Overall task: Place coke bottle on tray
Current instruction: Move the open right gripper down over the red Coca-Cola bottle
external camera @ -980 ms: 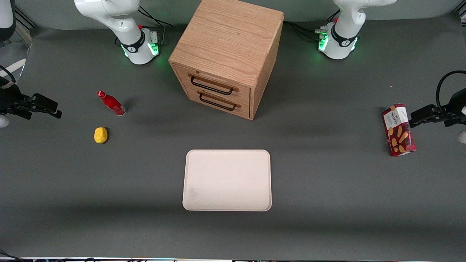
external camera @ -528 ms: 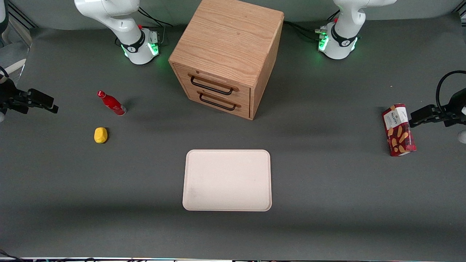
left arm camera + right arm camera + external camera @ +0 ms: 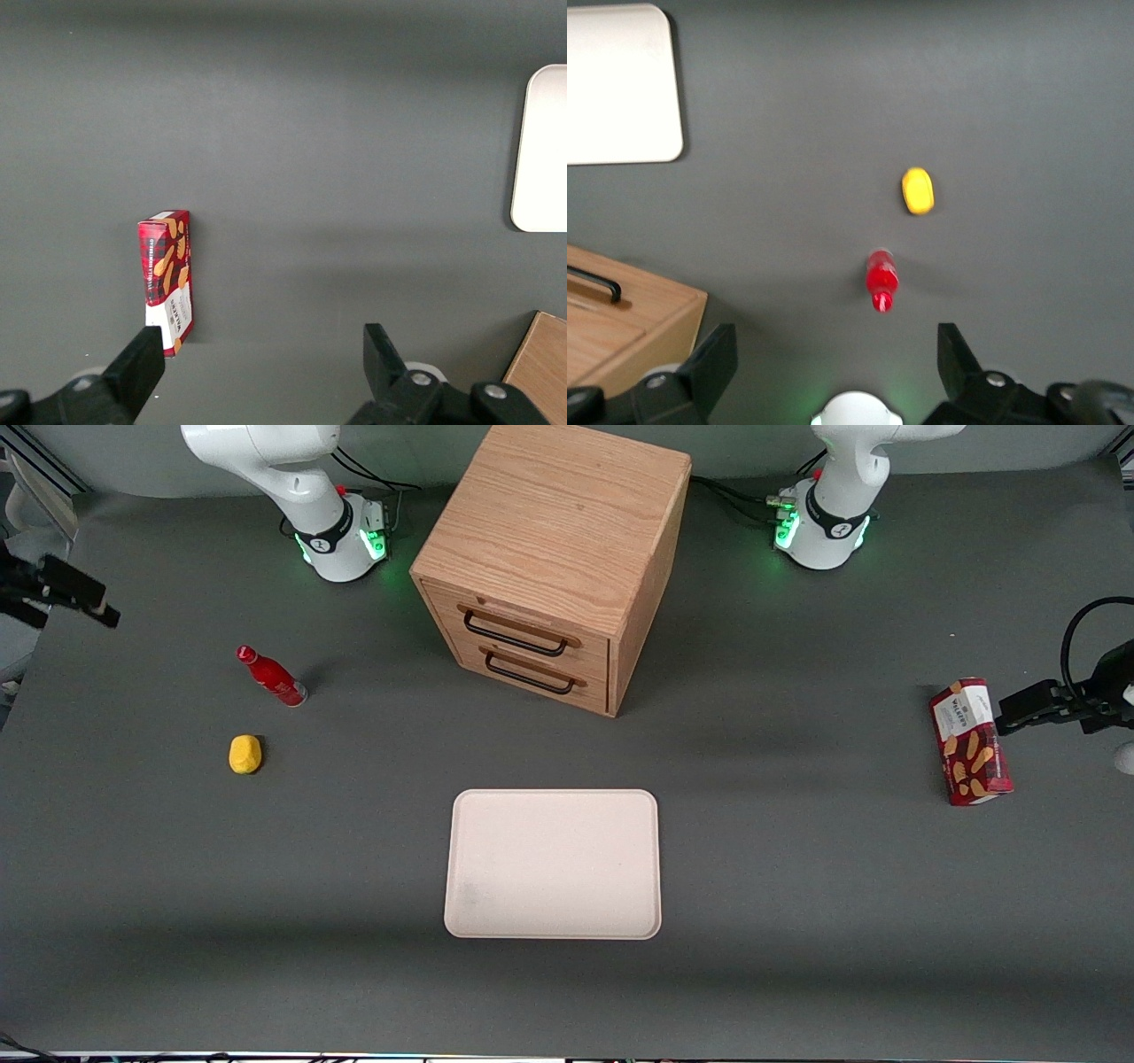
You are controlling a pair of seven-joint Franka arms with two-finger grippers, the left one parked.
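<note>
Toward the working arm's end of the grey surface (image 3: 797,957) stands the coke bottle (image 3: 271,677), upright on its silvery base with the red cap on top, free of any grip. A small yellow lump (image 3: 245,754) lies near it, a little closer to the front camera, and the two do not touch. Midway along the surface and nearer the camera than the bottle sits the tray (image 3: 553,864), flat and bare, well apart from it; its open top would take the bottle anywhere inside the low rim. The wooden drawer cabinet (image 3: 554,558) stands farther from the camera than the tray, both drawers shut, and plays no part here.

High at the edge of the front view hangs the claw (image 3: 75,592), well apart from the bottle and empty. Seen from the right wrist, its two dark fingers (image 3: 713,359) are spread wide, released, with the bottle showing between them far below. That framing suggests, as a judgement, that the arm is lining up over the bottle for a descent from above, jaws parted to clear its slim body. Nothing of the task is done yet. A likely risk is tipping so narrow an upright bottle, or nudging the yellow lump nearby
</note>
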